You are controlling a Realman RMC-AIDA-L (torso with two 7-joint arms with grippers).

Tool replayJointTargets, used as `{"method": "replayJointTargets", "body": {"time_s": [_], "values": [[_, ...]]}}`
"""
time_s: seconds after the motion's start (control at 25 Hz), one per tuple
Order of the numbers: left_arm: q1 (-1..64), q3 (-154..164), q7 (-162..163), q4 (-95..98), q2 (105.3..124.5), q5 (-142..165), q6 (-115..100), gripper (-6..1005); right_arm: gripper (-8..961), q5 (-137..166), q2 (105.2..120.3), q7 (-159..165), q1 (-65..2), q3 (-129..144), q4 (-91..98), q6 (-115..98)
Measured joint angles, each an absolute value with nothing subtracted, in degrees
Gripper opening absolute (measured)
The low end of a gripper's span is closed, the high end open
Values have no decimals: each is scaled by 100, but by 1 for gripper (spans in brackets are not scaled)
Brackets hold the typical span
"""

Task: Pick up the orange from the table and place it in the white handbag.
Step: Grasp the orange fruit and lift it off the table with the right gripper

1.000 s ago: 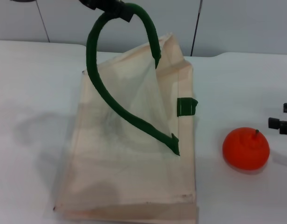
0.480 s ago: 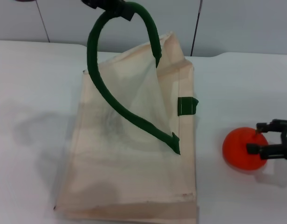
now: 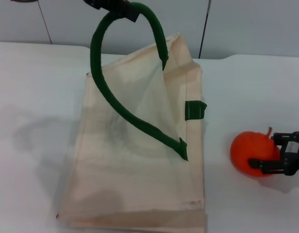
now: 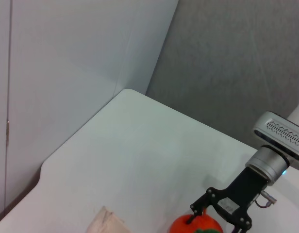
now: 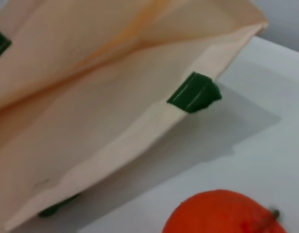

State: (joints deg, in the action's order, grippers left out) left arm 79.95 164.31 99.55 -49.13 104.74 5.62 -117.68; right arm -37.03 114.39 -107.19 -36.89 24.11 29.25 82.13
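The orange (image 3: 251, 153) sits on the white table (image 3: 38, 87), to the right of the white handbag (image 3: 140, 179). My right gripper (image 3: 274, 151) is open, with its black fingers straddling the orange's right side. In the left wrist view the right gripper (image 4: 218, 218) stands over the orange (image 4: 195, 225). My left gripper (image 3: 113, 6), at the top edge of the head view, is shut on the bag's green handle (image 3: 98, 63) and holds it up, so the bag's mouth gapes. The right wrist view shows the orange (image 5: 222, 213) near the bag (image 5: 91, 97).
A green strap tab (image 3: 194, 109) sticks out of the bag's right edge, toward the orange. Grey wall panels (image 3: 246, 24) stand behind the table's far edge. The table continues to the left of the bag and beyond the orange.
My right gripper has come in from the right edge and dropped around the orange's right side. The orange has barely moved. The left gripper and the bag have stayed put.
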Motion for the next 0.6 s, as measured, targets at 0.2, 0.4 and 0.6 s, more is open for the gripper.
{"method": "replayJointTargets", "body": {"time_s": [0.2,0.4,0.6], "values": [[7981,16426,9958,-4913,10476,558,-11768,131,760,-3880,11394,-10847,-3699,2272,2927,8236],[7979,16426,9958,-4913,10478,560,-11768,131,640,-3954,11392,-11023,-3685,2268,2927,8277],[7943,16426,9980,-4913,10473,553,-11768,131,587,-4073,11389,-11095,-3654,2233,2927,8287]]}}
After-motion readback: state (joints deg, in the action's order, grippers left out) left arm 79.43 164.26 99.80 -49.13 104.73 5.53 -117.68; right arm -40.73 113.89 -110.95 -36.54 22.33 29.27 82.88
